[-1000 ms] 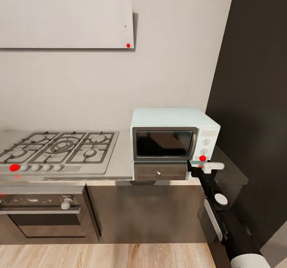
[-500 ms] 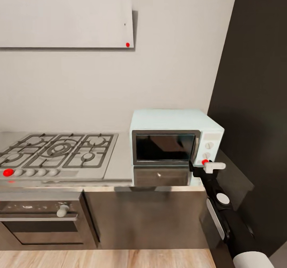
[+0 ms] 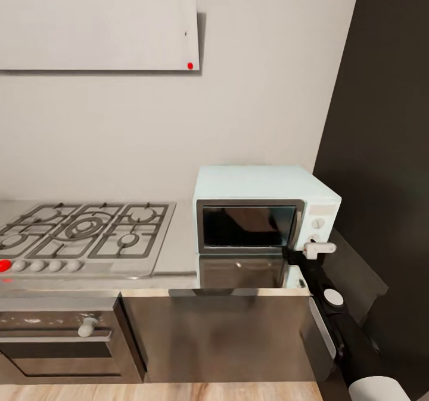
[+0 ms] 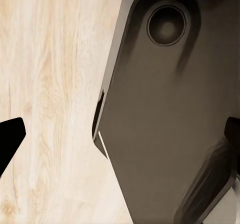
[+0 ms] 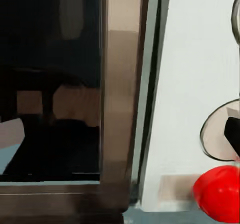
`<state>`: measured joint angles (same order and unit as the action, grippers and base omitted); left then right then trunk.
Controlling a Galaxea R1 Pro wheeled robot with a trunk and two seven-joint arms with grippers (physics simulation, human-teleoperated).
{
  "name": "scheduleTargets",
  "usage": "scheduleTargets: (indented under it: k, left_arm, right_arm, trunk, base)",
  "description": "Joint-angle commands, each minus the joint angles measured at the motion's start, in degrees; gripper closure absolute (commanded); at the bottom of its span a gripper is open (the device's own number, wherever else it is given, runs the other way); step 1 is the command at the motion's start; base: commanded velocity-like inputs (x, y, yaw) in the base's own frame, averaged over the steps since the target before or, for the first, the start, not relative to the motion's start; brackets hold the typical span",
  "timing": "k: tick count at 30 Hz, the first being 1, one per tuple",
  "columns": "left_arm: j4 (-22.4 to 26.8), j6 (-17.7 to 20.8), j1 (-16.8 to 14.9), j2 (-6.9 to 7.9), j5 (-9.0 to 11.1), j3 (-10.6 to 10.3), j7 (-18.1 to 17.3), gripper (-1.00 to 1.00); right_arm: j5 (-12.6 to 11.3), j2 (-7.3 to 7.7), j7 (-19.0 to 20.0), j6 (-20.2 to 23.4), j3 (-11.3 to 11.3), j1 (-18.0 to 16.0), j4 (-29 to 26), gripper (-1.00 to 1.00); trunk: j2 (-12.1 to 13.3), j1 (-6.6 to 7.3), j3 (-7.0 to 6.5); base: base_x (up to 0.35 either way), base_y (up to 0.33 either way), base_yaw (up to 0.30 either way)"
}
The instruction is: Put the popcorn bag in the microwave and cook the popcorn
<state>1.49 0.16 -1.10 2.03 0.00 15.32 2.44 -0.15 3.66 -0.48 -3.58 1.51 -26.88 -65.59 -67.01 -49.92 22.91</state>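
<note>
The right arm [image 3: 333,323] reaches forward from the near right; its claw [image 3: 311,249] meets the microwave's [image 3: 262,213] lower right corner on the worktop [image 3: 179,258], possibly touching; grip width unclear.

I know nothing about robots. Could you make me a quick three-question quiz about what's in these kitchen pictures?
1. True or false: the microwave door is shut.
2. What sits on the countertop to the left of the microwave? A) a sink B) a gas hob C) a kettle
3. Fill in: the right gripper is at the microwave's lower ____ front corner.

Key: 1 true; 2 B; 3 right. The right wrist view looks closely at the steel door frame and a red dot on the control panel.
</note>
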Motion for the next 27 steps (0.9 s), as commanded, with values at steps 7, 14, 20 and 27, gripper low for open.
scheduleTargets:
  k: [7,14,20,27]
  left_arm:
    - [0.0,0.0,0.0,-0.01,0.0,0.2,0.1,-1.00]
    - [0.0,0.0,0.0,0.00,0.0,0.2,0.1,-1.00]
    - [0.0,0.0,0.0,-0.01,0.0,0.2,0.1,-1.00]
    - [0.0,0.0,0.0,-0.01,0.0,0.2,0.1,-1.00]
  right_arm:
    - [0.0,0.03,0.6,-0.2,0.0,0.0,0.0,-1.00]
    - [0.0,0.03,0.5,-0.2,0.0,0.0,0.0,1.00]
    - [0.0,0.03,0.5,-0.1,0.0,0.0,0.0,1.00]
    - [0.0,0.03,0.5,-0.1,0.0,0.0,0.0,1.00]
  trunk:
    - [0.0,-0.03,0.06]
    - [0.0,-0.03,0.06]
    - [0.0,-0.03,0.06]
    - [0.0,-0.03,0.06]
  base:
    - [0.065,0.000,0.000]
    - [0.001,0.000,0.000]
    - [0.000,0.000,0.000]
    - [0.000,0.000,0.000]
